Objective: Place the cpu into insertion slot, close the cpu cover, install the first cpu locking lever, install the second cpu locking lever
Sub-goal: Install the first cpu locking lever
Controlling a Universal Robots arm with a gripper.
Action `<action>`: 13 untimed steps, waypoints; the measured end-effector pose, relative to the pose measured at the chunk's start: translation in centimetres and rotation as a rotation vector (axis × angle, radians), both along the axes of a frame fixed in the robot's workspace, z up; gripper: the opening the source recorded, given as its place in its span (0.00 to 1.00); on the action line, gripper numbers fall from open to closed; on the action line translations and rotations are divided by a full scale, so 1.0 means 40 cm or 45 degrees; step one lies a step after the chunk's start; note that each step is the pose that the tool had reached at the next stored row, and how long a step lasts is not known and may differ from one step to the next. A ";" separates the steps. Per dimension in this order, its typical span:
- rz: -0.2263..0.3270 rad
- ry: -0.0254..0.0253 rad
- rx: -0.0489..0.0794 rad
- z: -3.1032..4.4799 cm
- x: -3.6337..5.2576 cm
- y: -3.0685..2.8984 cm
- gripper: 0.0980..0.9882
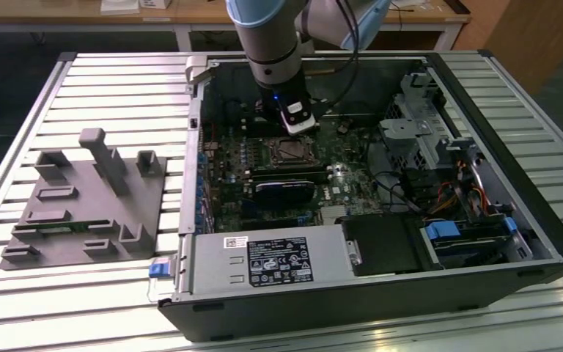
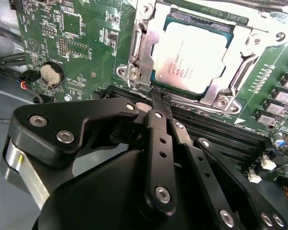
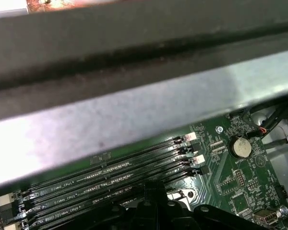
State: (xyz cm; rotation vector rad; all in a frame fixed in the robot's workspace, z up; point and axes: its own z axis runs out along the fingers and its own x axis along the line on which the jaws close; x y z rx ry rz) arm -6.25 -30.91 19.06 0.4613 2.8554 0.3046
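Slatted table [image 1: 86, 88]: computer case [image 1: 380, 293], perhaps fixture [image 1: 86, 213].

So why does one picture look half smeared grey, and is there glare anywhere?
In the first wrist view a blurred grey band sits too close to focus, while the memory slots stay sharp. In the second wrist view light glares off the cpu and the gripper looks sharp. In the exterior view the slatted table shines.
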 end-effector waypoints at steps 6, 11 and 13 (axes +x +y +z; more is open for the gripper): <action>0.000 -0.0006 -0.001 0.000 0.001 -0.002 0.01; 0.000 0.0000 0.000 0.001 0.003 -0.005 0.01; 0.000 0.0001 0.002 0.002 0.003 -0.005 0.01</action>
